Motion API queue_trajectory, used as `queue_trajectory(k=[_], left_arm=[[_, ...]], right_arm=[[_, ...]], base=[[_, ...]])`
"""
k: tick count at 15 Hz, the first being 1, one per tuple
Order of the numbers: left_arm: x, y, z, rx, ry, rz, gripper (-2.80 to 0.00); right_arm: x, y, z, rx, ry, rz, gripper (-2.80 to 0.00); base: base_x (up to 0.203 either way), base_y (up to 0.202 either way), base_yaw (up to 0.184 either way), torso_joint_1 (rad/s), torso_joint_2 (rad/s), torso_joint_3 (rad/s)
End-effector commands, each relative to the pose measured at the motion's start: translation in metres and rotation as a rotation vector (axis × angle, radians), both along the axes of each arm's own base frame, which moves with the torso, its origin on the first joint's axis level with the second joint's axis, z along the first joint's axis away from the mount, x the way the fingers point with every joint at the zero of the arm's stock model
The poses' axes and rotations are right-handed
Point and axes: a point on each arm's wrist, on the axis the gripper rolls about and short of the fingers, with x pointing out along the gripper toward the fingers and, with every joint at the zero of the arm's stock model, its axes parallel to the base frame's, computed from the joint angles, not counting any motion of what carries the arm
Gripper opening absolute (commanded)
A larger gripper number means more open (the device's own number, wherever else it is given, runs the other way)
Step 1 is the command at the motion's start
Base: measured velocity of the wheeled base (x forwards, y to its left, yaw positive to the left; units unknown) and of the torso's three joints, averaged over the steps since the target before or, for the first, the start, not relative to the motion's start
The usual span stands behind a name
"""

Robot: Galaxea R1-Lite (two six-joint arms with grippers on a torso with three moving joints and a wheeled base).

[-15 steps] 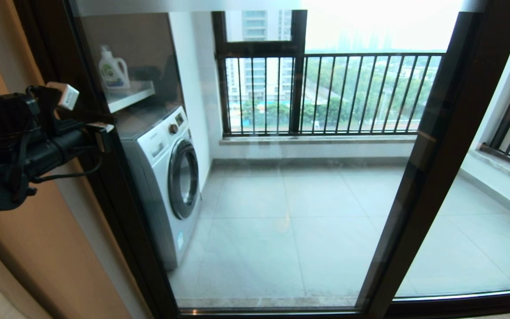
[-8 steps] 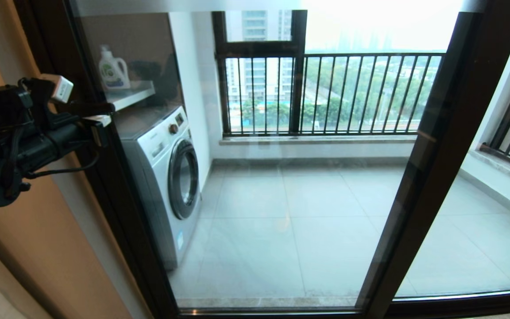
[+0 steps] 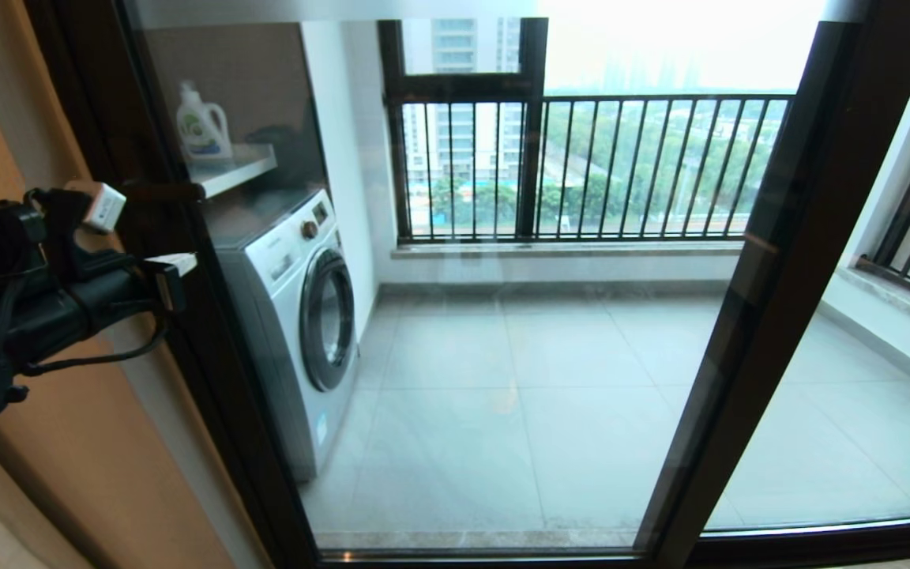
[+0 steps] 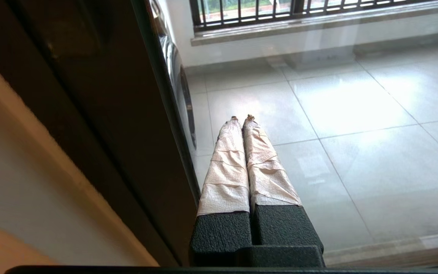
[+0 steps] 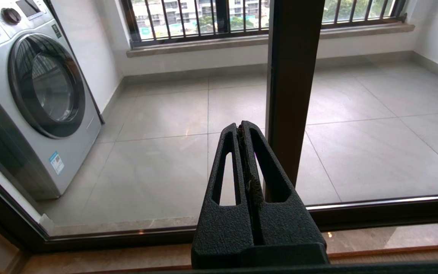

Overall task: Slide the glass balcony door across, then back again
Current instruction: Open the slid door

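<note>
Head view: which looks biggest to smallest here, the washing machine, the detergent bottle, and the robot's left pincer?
1. The washing machine takes up the most picture.
2. The left pincer, shut by the door frame, shows smaller, but it sits much nearer the camera, so that is unsure.
3. The detergent bottle on the shelf.

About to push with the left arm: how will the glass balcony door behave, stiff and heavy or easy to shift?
The glass balcony door is a tall metal-framed pane, so probably stiff and heavy. Its smooth glass looks slippery for the shut left gripper; the dark frame likely pushes better.
</note>
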Motion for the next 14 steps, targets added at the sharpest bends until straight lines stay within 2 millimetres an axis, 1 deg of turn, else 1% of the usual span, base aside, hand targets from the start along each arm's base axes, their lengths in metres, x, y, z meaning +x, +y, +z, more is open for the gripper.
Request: queue_trajectory(k=[1,3,5,6,8,9,10,11,13,14], left_arm=[[-0.031,-0.004,0.024,0.007,-0.084,-0.003,-2.8],[-0.06,-0.009,0.052,0.018,-0.182,-0.013,-2.8],[-0.085,-0.018,0.078,0.024,-0.229,-0.038,-2.8],[-0.092,-0.022,0.09,0.024,-0.229,-0.054,-2.8],[-0.093,-0.029,0.105,0.023,-0.255,-0.088,-2.8],[-0.089,-0.034,0.108,0.021,-0.259,-0.107,-2.8],[-0.079,-0.037,0.106,0.017,-0.245,-0.119,-2.8],[-0.065,-0.039,0.102,0.015,-0.227,-0.127,-2.8],[-0.031,-0.04,0.096,0.02,-0.199,-0.13,-2.8],[-0.014,-0.039,0.098,0.023,-0.207,-0.125,-2.8]], right_arm=[[0.001,0.0,-0.003,0.0,0.012,0.0,-2.8],[0.001,0.0,-0.003,0.0,0.013,0.0,-2.8],[0.001,0.0,-0.003,0.0,0.012,0.0,-2.8],[0.001,0.0,-0.003,0.0,0.012,0.0,-2.8],[0.001,0.0,-0.003,0.0,0.012,0.0,-2.8],[0.001,0.0,-0.003,0.0,0.012,0.0,-2.8],[0.001,0.0,-0.003,0.0,0.013,0.0,-2.8],[0.001,0.0,-0.003,0.0,0.012,0.0,-2.8],[0.001,0.0,-0.003,0.0,0.012,0.0,-2.8],[0.001,0.0,-0.003,0.0,0.013,0.0,-2.8]], base=[[0.0,0.0,0.0,0.0,0.0,0.0],[0.0,0.0,0.0,0.0,0.0,0.0],[0.0,0.0,0.0,0.0,0.0,0.0],[0.0,0.0,0.0,0.0,0.0,0.0],[0.0,0.0,0.0,0.0,0.0,0.0],[0.0,0.0,0.0,0.0,0.0,0.0],[0.0,0.0,0.0,0.0,0.0,0.0],[0.0,0.0,0.0,0.0,0.0,0.0],[0.0,0.0,0.0,0.0,0.0,0.0],[0.0,0.0,0.0,0.0,0.0,0.0]])
